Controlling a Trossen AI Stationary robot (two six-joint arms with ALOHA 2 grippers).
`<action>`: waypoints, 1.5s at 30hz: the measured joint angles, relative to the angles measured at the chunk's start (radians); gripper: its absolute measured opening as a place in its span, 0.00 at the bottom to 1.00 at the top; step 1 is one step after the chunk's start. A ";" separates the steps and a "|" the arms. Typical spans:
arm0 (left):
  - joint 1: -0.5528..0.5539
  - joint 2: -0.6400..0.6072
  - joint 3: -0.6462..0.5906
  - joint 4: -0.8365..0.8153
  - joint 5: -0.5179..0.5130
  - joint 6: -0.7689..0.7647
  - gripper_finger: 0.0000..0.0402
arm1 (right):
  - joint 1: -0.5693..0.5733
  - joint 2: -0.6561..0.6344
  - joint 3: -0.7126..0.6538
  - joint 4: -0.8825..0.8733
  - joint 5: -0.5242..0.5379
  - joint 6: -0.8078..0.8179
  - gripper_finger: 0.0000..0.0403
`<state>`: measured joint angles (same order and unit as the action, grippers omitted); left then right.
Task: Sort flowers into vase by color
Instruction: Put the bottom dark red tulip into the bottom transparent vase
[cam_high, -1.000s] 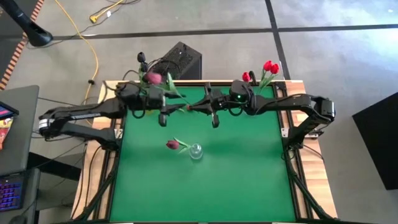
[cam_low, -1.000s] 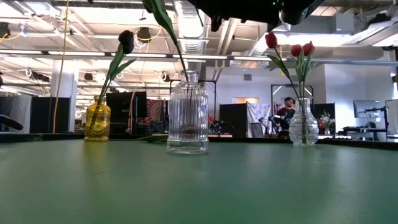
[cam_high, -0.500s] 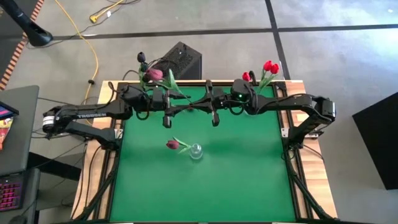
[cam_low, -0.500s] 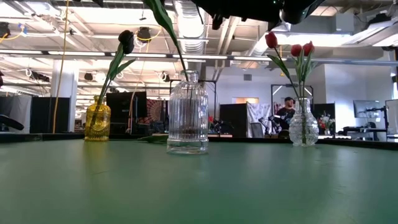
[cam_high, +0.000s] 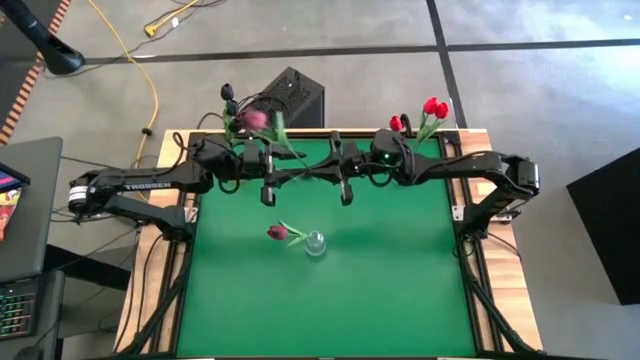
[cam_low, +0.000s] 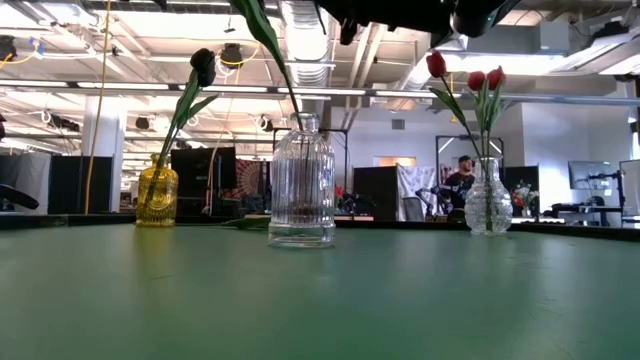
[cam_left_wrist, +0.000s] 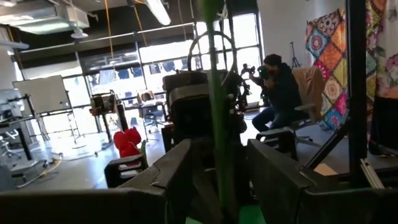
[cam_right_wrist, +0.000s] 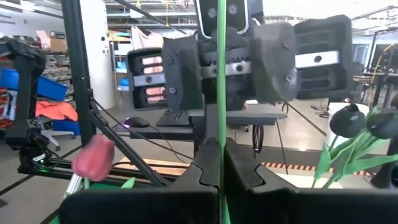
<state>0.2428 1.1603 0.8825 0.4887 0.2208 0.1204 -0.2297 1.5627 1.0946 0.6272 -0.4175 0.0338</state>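
High view: a pink tulip (cam_high: 254, 119) hangs over the table's far edge, its green stem (cam_high: 300, 173) running between both arms. The right gripper (cam_right_wrist: 219, 168) is pinched tight on that stem; the left gripper (cam_left_wrist: 214, 174) has its fingers spread around it. A crimson tulip (cam_high: 278, 232) sits in the clear ribbed vase (cam_high: 315, 243) mid-table; red tulips (cam_high: 432, 108) fill the far right vase.

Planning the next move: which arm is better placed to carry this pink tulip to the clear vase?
Right, probably. The right gripper is shut on the stem of the pink tulip, while the left gripper has its fingers apart around that stem. The clear vase sits mid-table, about equally near both.
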 joint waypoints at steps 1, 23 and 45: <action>-0.001 0.000 0.000 0.003 -0.001 -0.001 0.35 | 0.000 0.000 0.000 -0.003 0.000 0.000 0.07; -0.011 0.000 0.000 0.054 -0.016 -0.032 0.01 | -0.011 0.000 0.000 -0.006 -0.003 -0.014 0.16; -0.060 -0.100 0.002 -0.163 0.028 -0.246 0.00 | -0.115 -0.382 0.000 -0.704 -0.108 -0.139 0.69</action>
<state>0.1825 1.0598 0.8841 0.3261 0.2487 -0.1254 -0.3446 1.1806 1.0946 -0.0769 -0.5251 -0.1055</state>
